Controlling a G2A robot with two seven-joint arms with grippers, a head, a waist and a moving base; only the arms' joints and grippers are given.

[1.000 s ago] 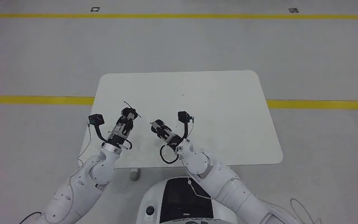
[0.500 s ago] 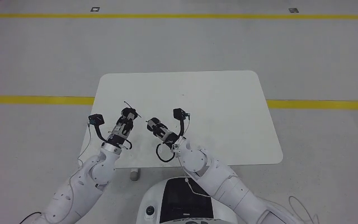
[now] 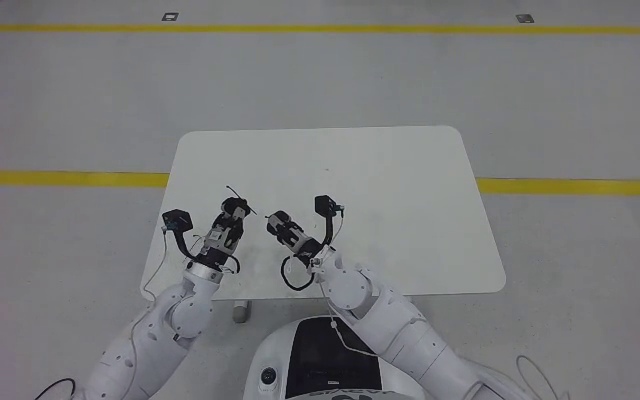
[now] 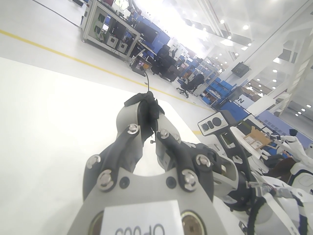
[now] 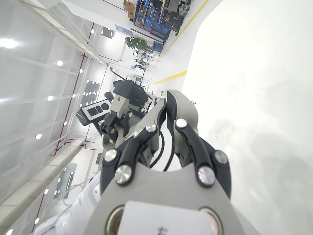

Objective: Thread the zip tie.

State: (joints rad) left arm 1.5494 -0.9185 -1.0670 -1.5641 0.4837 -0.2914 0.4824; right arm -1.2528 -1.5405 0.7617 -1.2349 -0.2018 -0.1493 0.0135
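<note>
My left pincer (image 4: 147, 101): clamped on zip tie (image 4: 147, 82), tail up for threading.
My right pincer (image 5: 167, 102): closed, apparently on a thin black strand, alongside.

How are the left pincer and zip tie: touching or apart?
Touching: left wrist view shows left pincer shut on the zip tie, its tail sticking out.

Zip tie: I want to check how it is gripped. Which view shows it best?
The left wrist view: close up, the zip tie sticks out as a thin black strand from the shut left gripper. The top view gives a tiny black line; the right wrist view shows it farther off, small.
</note>
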